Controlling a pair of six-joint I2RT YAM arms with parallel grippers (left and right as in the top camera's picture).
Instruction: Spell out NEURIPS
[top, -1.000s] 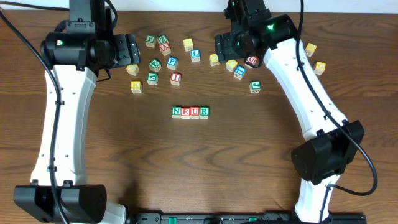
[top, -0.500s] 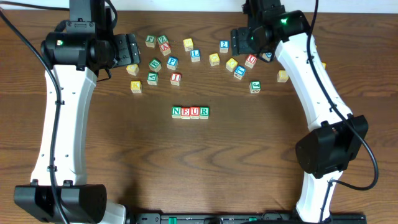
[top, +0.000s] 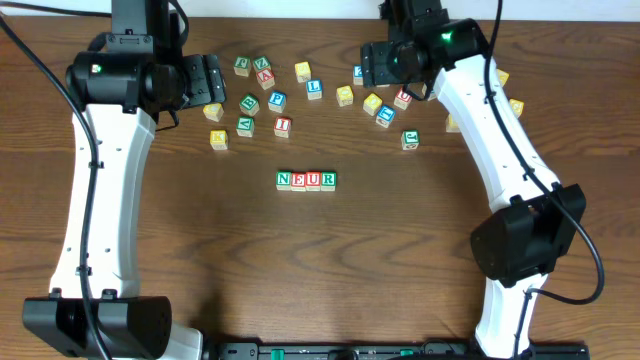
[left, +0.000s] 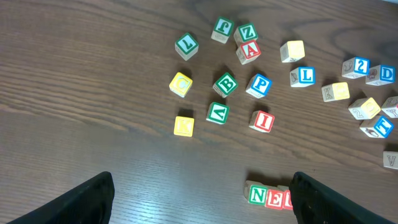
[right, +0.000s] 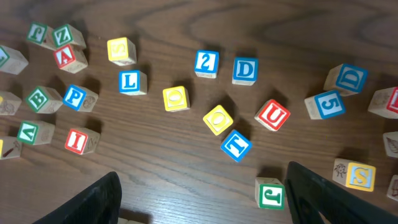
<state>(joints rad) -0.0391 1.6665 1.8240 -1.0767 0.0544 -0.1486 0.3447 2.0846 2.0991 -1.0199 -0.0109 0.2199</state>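
NEUR row (top: 306, 180): green N, red E, red U and green R touch side by side, well apart from both claws and on the arm-base side of them; in the left wrist view its N end shows just inside the left claw's finger on the view's right
red I (left: 262, 121): loose, ahead of the left claw, toward that same finger's side, apart from the row
blue P (left: 259, 85): just beyond red I, farther ahead of the left claw
yellow S (right: 359, 175): seen just beside the right claw's finger on the view's right, on its outer side
left claw (left: 200, 180): fingers spread wide, nothing between them, hovers above the wood
right claw (right: 202, 180): fingers spread wide, pinching nothing, hovers over scattered cubes
blue 2 (right: 206, 63): straight ahead of the right claw, with blue D (right: 245, 70) just beside it
spare red U (right: 272, 114): ahead of the right claw, nearer than blue 2, turned askew
table (top: 400, 260): dark wood under both claws
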